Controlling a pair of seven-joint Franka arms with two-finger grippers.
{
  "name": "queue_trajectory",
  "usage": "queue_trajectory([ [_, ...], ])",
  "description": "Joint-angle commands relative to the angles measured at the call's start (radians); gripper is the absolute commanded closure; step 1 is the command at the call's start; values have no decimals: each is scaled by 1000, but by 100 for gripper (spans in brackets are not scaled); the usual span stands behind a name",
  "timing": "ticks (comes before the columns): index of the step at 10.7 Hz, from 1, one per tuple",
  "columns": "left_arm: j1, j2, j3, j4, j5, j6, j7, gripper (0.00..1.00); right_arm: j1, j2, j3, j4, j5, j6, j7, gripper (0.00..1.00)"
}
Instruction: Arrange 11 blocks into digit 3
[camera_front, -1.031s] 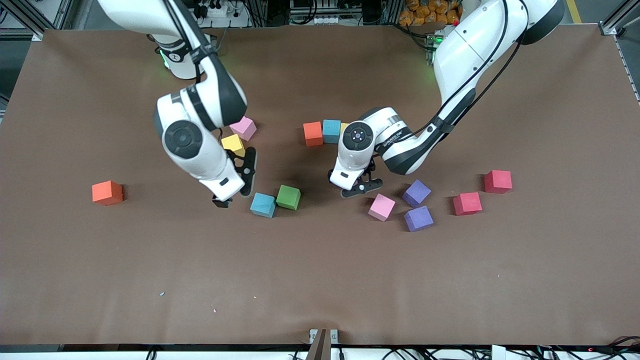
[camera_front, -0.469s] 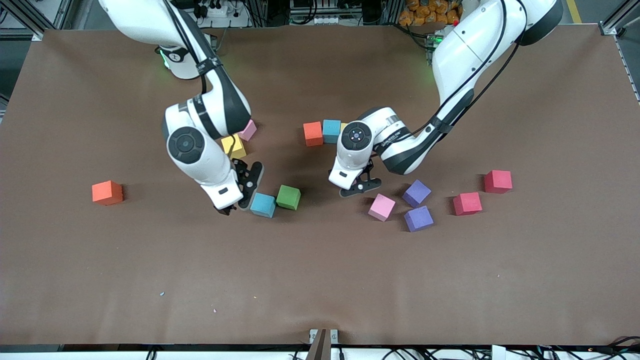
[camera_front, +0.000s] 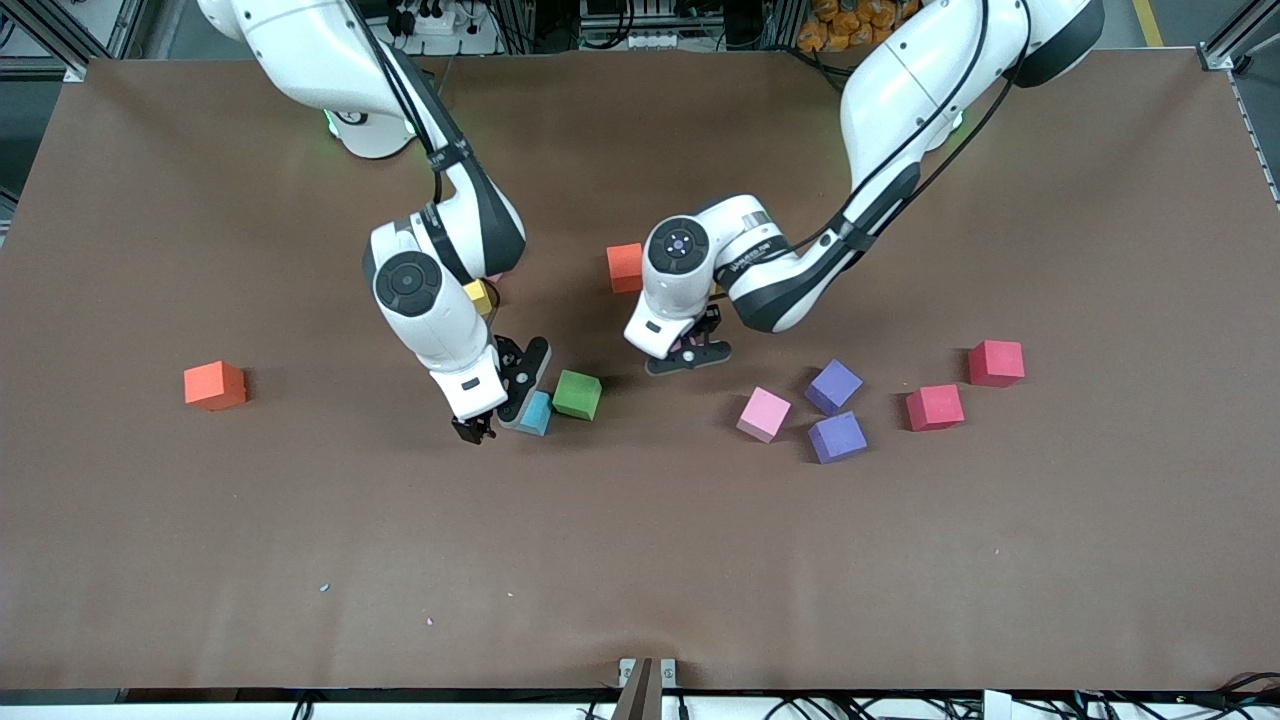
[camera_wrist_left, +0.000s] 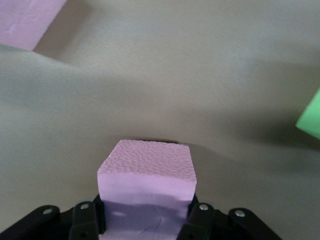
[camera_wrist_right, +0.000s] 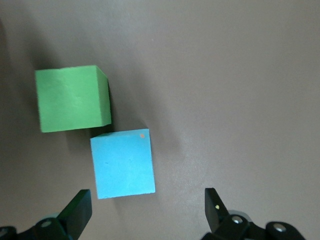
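My left gripper (camera_front: 689, 352) is shut on a pink block (camera_wrist_left: 146, 175), low over the table's middle; its fingers (camera_wrist_left: 202, 220) press both sides. My right gripper (camera_front: 497, 402) stands open just above a blue block (camera_front: 536, 412), which lies close to one finger (camera_wrist_right: 79, 210) rather than midway in the gap of the right gripper (camera_wrist_right: 146, 205). A green block (camera_front: 577, 394) sits beside the blue block (camera_wrist_right: 122, 164). An orange block (camera_front: 625, 267) lies beside the left wrist, and a yellow block (camera_front: 480, 295) peeks from under the right arm.
Loose blocks toward the left arm's end: a pink one (camera_front: 763, 413), two purple (camera_front: 833, 386) (camera_front: 837, 436) and two red (camera_front: 934, 407) (camera_front: 995, 362). A lone orange block (camera_front: 214, 385) lies toward the right arm's end. The table's brown cover (camera_front: 640, 560) is bare nearer the camera.
The left gripper has shut on the pink block and drifted toward the right arm's end. The right arm has swung over the blue block, covering part of it.
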Motion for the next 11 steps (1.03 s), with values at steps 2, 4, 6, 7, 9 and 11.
queue_trajectory([
  [2,-50,7,2,54,10,-23,83,100,9,45,0,-4,16,73,1,0],
  [4,-78,12,2,60,6,-17,83,100,17,54,3,-5,16,77,-2,0],
  [6,-103,29,3,62,-4,-14,84,100,17,79,6,-8,16,90,-8,0],
  [7,-112,38,6,62,-2,-4,84,100,18,79,8,-8,16,90,-28,0],
  [9,-117,41,8,60,2,6,83,100,17,85,9,-8,16,92,-36,0],
  [11,-127,41,8,60,4,16,72,100,18,90,11,-8,16,92,-36,0],
])
